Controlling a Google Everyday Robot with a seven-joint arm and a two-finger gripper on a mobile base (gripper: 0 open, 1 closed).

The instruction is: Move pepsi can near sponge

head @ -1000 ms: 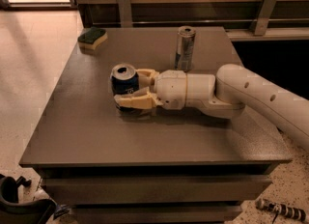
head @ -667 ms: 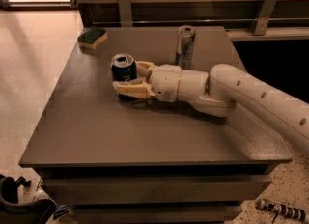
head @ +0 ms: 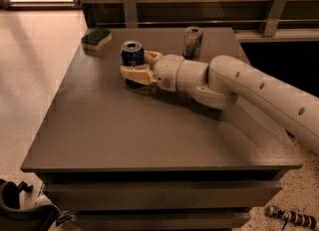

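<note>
The pepsi can [head: 132, 56] is dark blue with a silver top and stands upright on the dark table [head: 124, 135], left of centre toward the back. My gripper [head: 133, 65] reaches in from the right on a white arm, its tan fingers [head: 135, 74] closed around the can's lower body. The sponge [head: 96, 38], yellow with a dark green top, lies at the table's back left corner, a short way up and left of the can.
A taller, slimmer silver can [head: 192, 42] stands near the table's back edge, right of the pepsi can and just behind my arm. A wooden wall with metal brackets [head: 129, 7] runs behind the table. The floor lies to the left.
My gripper has carried the pepsi can toward the back left of the table, closer to the sponge. The silver can and sponge have not moved.
</note>
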